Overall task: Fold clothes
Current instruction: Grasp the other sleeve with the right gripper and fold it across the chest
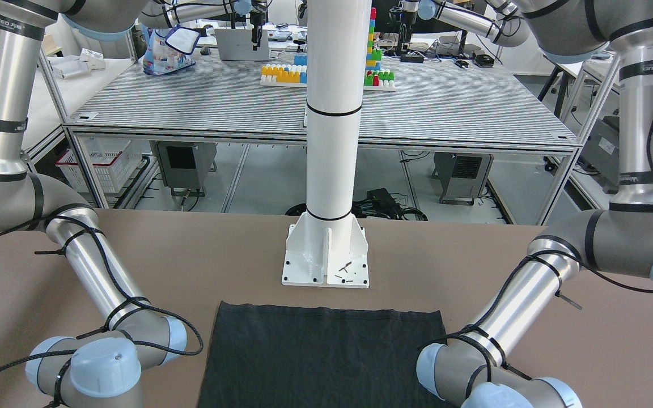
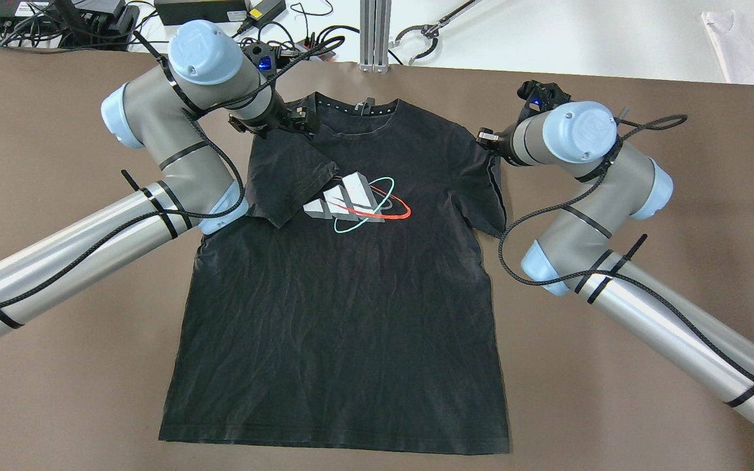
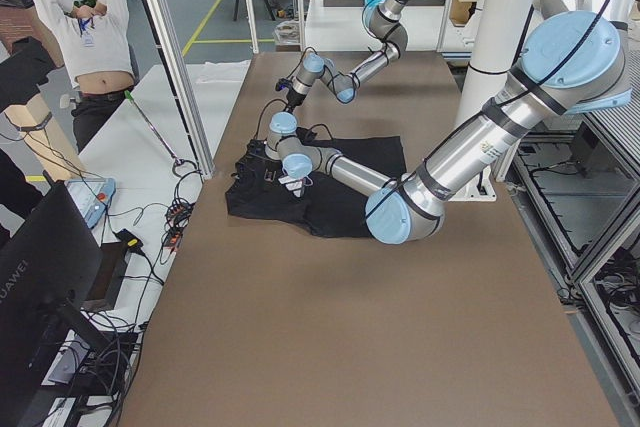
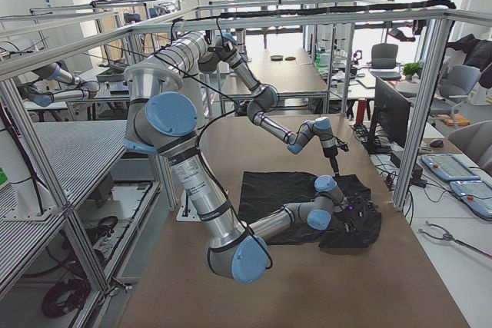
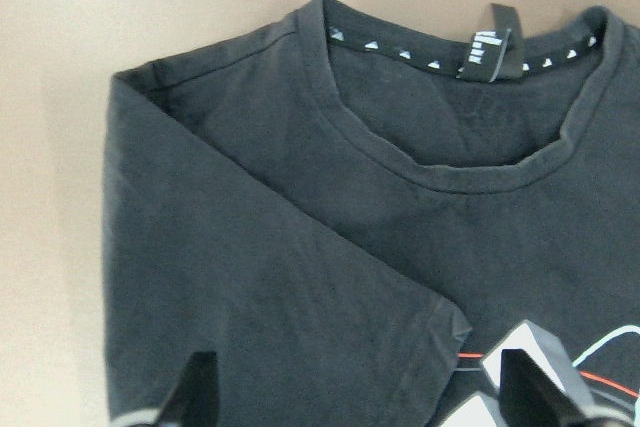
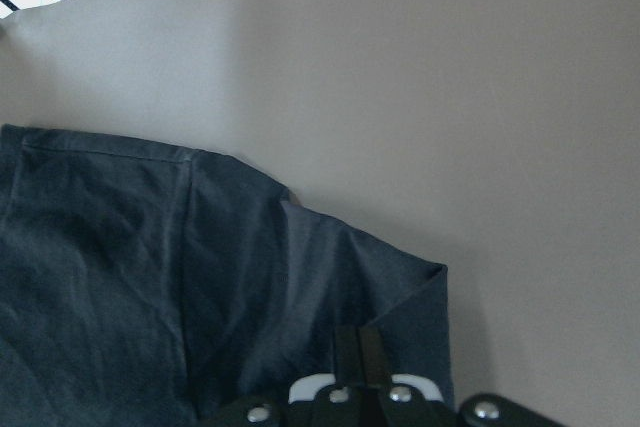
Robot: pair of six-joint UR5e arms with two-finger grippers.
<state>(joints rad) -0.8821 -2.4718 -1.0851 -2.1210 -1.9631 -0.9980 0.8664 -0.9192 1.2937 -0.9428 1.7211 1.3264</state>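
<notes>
While the black T-shirt (image 2: pixel 344 294) lies flat and face up in the middle of the table (image 2: pixel 56 392), with its collar (image 2: pixel 357 111) at 12 o'clock and its hem at 6 o'clock in the overhead view, only one side is tucked. The left sleeve (image 2: pixel 285 180) lies folded inward across the chest, its tip touching the logo (image 2: pixel 357 206). The left gripper (image 5: pixel 365 392) hangs just over that fold, at about 11 o'clock on the shirt. Its jaws are spread wide and hold nothing. The right gripper (image 6: pixel 352 352) is at 2 o'clock, and in its wrist view the jaws look drawn narrow on a pinched-up ridge of the right sleeve (image 2: pixel 491 196), near the sleeve's outer edge.

The step in hand seems to be bringing that right sleeve in to match the other.

- **Slipping:** The cloth is thin and the pinch sits close to the edge, so a quick pull could slip it free partway and leave the sleeve crumpled.
- **Dragging:** If the pinch has caught the shoulder layer beneath as well, the whole right side would drag and skew the shirt.
- **Overshooting:** Carried too far, the sleeve would ride onto the left fold and disturb it.
- **Snagging:** The left jaws, open just above the tucked sleeve, could snag it on leaving and flip it back out.
</notes>
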